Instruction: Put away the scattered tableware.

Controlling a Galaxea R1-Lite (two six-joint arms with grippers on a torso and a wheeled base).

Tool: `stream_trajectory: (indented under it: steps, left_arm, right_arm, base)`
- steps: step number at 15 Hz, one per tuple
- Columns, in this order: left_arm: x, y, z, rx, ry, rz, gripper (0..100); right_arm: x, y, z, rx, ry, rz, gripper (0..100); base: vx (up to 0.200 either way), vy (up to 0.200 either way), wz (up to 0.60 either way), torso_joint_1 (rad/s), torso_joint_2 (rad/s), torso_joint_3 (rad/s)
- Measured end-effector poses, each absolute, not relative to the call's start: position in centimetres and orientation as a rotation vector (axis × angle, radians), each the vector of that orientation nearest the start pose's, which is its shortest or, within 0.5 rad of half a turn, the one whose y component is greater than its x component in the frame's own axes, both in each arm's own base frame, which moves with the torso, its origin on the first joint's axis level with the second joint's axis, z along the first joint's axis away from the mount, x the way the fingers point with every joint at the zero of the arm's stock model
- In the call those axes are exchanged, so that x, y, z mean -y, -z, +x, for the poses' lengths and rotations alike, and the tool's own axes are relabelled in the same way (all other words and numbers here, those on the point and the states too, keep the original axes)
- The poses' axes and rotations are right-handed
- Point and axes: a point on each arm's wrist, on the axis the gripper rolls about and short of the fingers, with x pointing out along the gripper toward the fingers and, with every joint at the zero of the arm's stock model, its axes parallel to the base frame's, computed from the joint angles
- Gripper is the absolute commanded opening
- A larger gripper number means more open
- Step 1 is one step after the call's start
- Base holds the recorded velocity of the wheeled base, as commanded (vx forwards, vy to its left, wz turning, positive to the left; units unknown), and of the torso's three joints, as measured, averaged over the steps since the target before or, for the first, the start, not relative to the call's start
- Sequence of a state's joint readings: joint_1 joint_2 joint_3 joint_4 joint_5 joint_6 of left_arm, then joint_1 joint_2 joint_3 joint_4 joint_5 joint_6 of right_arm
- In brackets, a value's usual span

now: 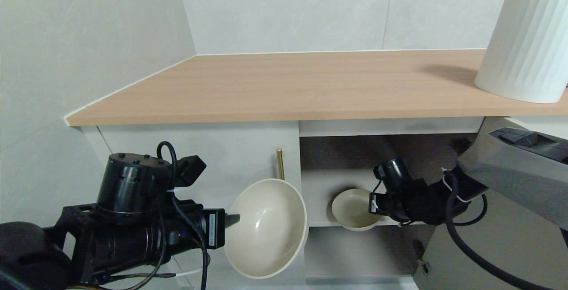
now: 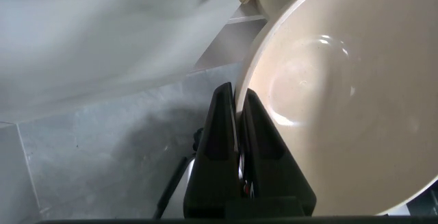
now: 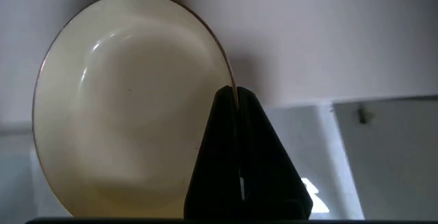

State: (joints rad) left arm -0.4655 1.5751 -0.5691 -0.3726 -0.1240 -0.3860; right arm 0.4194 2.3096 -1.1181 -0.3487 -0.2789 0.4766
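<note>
From the head, your left gripper (image 1: 233, 220) is pinching the big bowl (image 1: 266, 230) by its rim, before the cupboard door (image 1: 199, 157). Your right gripper (image 1: 375, 203) is pinching the small bowl (image 1: 353, 210) at the shelf (image 1: 319, 192). In both wrist views, fingers (image 2: 222, 128) are squeezing a rim.

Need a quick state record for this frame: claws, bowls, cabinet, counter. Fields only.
left claw: shut on the rim of the large bowl, which is tilted on edge
right claw: shut on the rim of the small bowl
small bowl position: at the open cabinet shelf; set down or not, cannot tell
countertop: white ribbed shade stands at its right end
gold handle: on the cabinet front, just above the large bowl
</note>
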Motion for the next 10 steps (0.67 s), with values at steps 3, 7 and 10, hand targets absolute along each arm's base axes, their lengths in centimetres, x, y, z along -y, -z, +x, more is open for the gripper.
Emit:
stream_trajectory:
  steps: [3, 7, 10]
  left_arm:
    - [11.1, -13.2, 21.4, -0.731, 0.439, -0.253, 0]
    - [11.1, -13.2, 21.4, -0.732, 0.44, -0.253, 0]
    - [11.1, -13.2, 21.4, -0.734, 0.439, -0.253, 0]
  right_arm:
    - [-15.7, -0.3, 38.1, -0.774, 0.131, 0.142, 0]
    - [-15.5, 0.5, 39.1, -0.759, 0.174, 0.154, 0]
    - [-15.7, 1.1, 39.5, -0.745, 0.185, 0.154, 0]
  base:
    - [0.0, 0.0, 0.0, 0.0, 0.0, 0.0]
    - [0.0, 0.0, 0.0, 0.0, 0.0, 0.0]
    - [0.0, 0.0, 0.0, 0.0, 0.0, 0.0]
